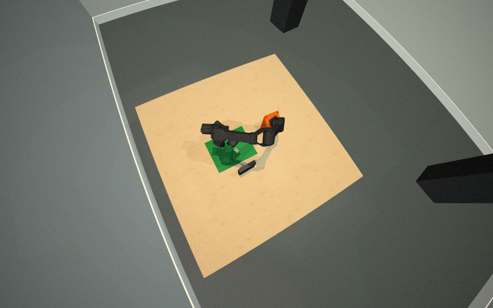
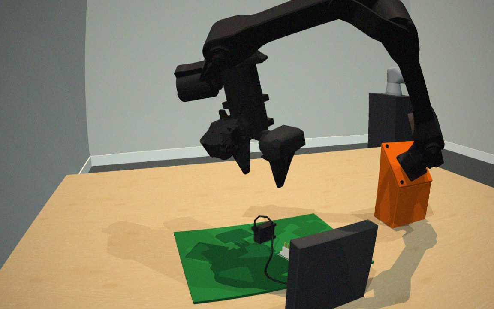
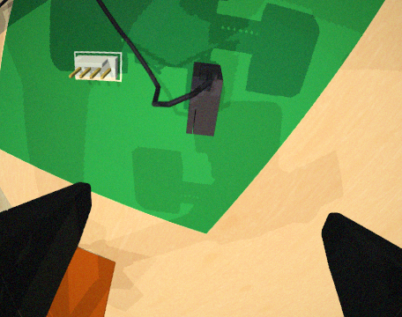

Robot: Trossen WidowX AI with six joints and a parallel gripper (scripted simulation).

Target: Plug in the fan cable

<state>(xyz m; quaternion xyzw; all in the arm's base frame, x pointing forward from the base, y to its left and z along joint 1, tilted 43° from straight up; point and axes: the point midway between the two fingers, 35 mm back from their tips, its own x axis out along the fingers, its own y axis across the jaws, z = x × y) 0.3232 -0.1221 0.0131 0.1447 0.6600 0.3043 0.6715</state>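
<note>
The black plug (image 2: 265,233) (image 3: 204,110) stands on the green board (image 1: 249,151) (image 2: 187,249) (image 3: 108,132), off the header, a thin cable looping over its top. In the wrist view its long side lies crosswise to the pin row. The white header (image 1: 236,150) (image 2: 281,253) (image 3: 91,62) has four bare brass pins. The cable (image 2: 267,265) (image 3: 130,45) runs to the dark fan block (image 1: 247,167) (image 2: 329,265), which stands upright at the board's edge. My gripper (image 2: 262,180) (image 3: 214,213) is open and empty, above the plug and clear of it. The arm covers part of the board in the top view.
The orange base (image 1: 270,118) (image 2: 402,199) (image 3: 88,277) carries the arm beyond the board. The wooden table (image 1: 279,191) (image 2: 106,192) (image 3: 364,114) lies under everything. The upright fan block hides part of the board and header in the exterior view. Arm shadows fall across the board.
</note>
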